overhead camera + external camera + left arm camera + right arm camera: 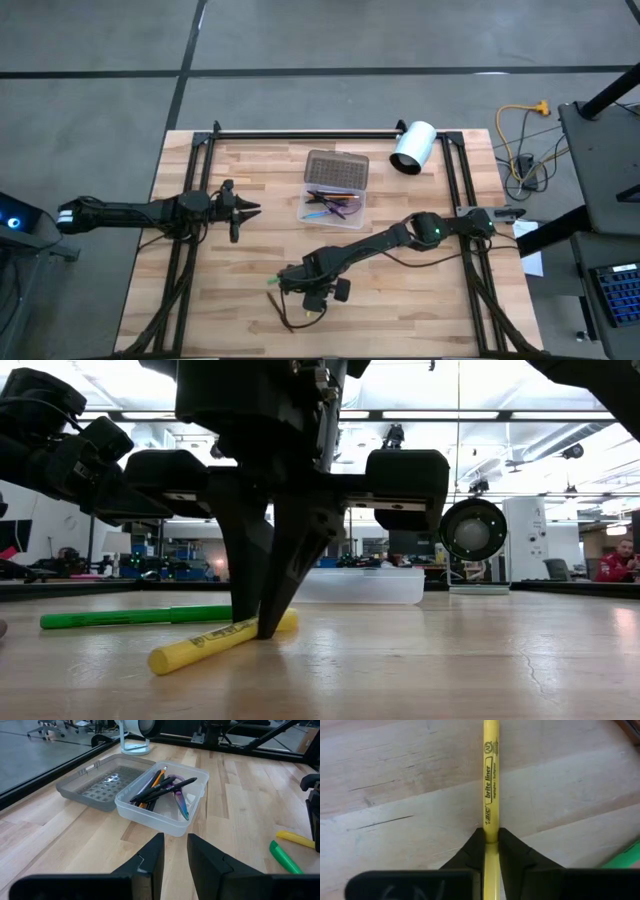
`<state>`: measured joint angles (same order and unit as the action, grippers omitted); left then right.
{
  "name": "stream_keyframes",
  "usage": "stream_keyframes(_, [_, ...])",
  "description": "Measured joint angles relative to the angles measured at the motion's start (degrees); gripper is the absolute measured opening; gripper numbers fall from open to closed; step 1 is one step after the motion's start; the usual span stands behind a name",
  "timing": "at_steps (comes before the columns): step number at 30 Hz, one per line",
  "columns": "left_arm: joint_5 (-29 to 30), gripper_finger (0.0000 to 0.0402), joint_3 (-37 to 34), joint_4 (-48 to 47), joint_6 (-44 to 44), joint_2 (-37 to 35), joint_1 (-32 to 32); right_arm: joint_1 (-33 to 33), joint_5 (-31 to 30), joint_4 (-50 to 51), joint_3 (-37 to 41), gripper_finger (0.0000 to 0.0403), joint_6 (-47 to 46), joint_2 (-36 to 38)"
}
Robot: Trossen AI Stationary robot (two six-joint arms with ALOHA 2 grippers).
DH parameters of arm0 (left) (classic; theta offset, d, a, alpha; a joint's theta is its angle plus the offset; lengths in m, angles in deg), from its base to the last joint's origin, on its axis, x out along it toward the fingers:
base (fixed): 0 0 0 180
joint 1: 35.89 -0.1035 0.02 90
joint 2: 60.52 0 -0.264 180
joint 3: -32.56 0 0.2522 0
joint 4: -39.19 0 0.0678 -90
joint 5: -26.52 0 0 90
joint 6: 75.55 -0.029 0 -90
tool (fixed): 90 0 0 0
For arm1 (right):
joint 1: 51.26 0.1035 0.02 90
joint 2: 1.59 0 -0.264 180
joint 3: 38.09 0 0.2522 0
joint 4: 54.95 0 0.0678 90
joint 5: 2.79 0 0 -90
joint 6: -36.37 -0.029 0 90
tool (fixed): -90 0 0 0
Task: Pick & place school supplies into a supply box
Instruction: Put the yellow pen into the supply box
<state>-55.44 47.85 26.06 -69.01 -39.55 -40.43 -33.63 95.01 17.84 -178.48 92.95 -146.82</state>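
R gripper (490,837) is down at the front-centre of the light wood-plank table (200,310), fingers pinched narrow on a slim yellow plastic highlighter (489,780) w/ black print on the barrel. The low view shows the two dark fingers (290,575) meeting at the marker (215,643), which lies flat on the boards, fingertips at table level. A green plastic marker (135,617) lies just beside it, apart from the gripper.

The small translucent plastic supply box (333,207) w/ rounded corners sits near table centre, toward the back, its grey textured hinged lid (337,171) folded open and flat behind it. Inside: several dark pens and pencils (160,790), an orange pencil, plus something purple, piled together.

L gripper (175,857) hovers over the left part of the table, aimed at the box, holding nothing; fingers stand a narrow gap apart.

A white cylinder (413,147) lies at the back right edge, well apart from the box.
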Motion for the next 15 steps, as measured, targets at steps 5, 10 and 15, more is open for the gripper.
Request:
stream_keyframes(5, [0.00, 0.0069, 0.01, 0.00, 0.00, 0.00, 0.00, 0.17, -0.26, 0.25, -0.41, 0.0017, -1.62, -0.01])
stream_keyframes(10, [0.00, 0.0069, -0.01, 0.00, 0.00, 0.00, 0.01, 0.59, -0.57, 1.29, -1.50, 0.0016, -3.59, -0.11])
stream_keyframes(15, [0.00, 0.0069, -0.01, 0.00, 0.00, 0.00, 0.00, 0.99, -0.60, 2.78, -3.28, 0.0014, -6.16, -0.13])
